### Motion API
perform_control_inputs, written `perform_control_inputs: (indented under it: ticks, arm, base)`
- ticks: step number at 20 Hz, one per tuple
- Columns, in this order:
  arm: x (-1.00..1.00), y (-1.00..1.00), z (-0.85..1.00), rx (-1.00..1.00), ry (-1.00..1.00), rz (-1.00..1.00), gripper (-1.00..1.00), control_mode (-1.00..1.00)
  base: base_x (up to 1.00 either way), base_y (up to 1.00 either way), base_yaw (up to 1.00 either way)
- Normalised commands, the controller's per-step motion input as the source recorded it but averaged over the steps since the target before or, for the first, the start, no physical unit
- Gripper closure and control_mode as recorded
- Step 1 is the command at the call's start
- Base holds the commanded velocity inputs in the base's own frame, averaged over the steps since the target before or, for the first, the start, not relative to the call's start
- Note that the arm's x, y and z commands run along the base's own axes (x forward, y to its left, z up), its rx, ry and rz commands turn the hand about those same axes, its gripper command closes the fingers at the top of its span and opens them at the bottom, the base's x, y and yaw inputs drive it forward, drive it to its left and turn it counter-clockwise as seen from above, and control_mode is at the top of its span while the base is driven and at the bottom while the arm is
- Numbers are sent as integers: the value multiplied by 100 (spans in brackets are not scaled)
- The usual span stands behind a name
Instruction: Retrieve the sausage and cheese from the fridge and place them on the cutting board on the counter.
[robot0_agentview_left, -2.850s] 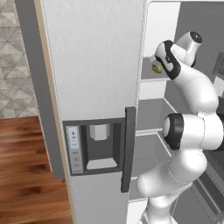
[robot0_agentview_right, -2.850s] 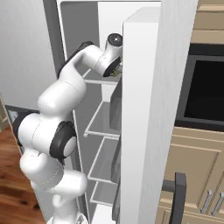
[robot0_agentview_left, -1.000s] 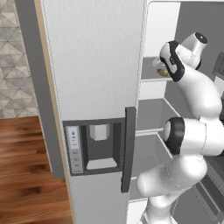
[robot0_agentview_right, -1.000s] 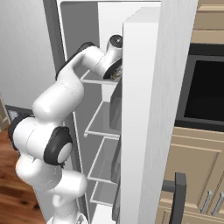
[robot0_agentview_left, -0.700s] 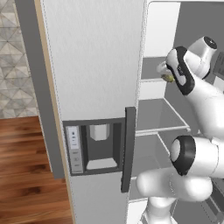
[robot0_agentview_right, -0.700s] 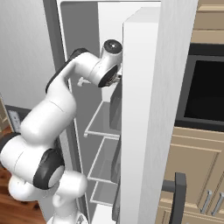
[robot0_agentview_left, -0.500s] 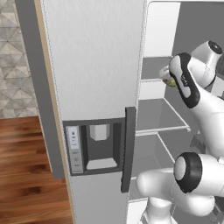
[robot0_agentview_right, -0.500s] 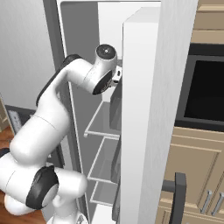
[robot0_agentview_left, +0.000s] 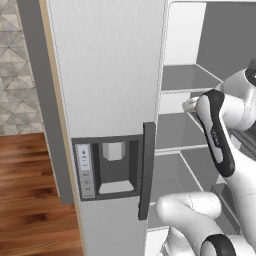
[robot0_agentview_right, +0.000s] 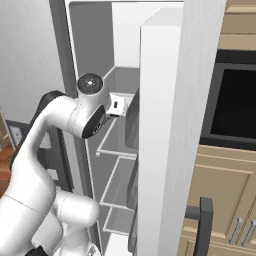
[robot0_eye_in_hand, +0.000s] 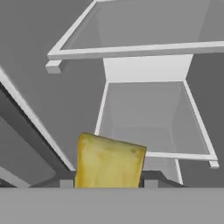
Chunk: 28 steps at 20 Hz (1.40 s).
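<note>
White shelves (robot0_eye_in_hand: 144, 50) and grey walls of the open fridge (robot0_agentview_left: 110, 75) surround the arm. At six o'clock in the hand view, the gripper (robot0_eye_in_hand: 108, 183) pinches the yellowish cheese (robot0_eye_in_hand: 109, 161), held clear of the shelves; a lower shelf lies beyond at one o'clock.

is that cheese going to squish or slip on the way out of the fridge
The cheese looks like a solid chunk with crisp edges, so it probably stays stiff. Its flat sides sit between the gripper fingers, so slipping seems unlikely. It looks small, so probably light.
</note>
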Motion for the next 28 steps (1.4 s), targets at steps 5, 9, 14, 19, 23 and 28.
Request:
perform_control_inputs:
  ticks: [5,9,14,19,23,28]
  arm:
    - [-80,10,-23,-4,3,-3,100,-100]
    - [-53,7,-41,-5,16,-2,100,-100]
    - [-40,8,-49,-1,15,-2,100,-100]
    - [-3,2,-7,0,8,-1,100,-100]
    - [0,0,0,0,0,0,100,-100]
    - [0,0,0,0,0,0,100,-100]
  base:
    - [0,0,0]
    - [0,0,0]
    - [0,0,0]
    - [0,0,0]
    - [0,0,0]
    - [0,0,0]
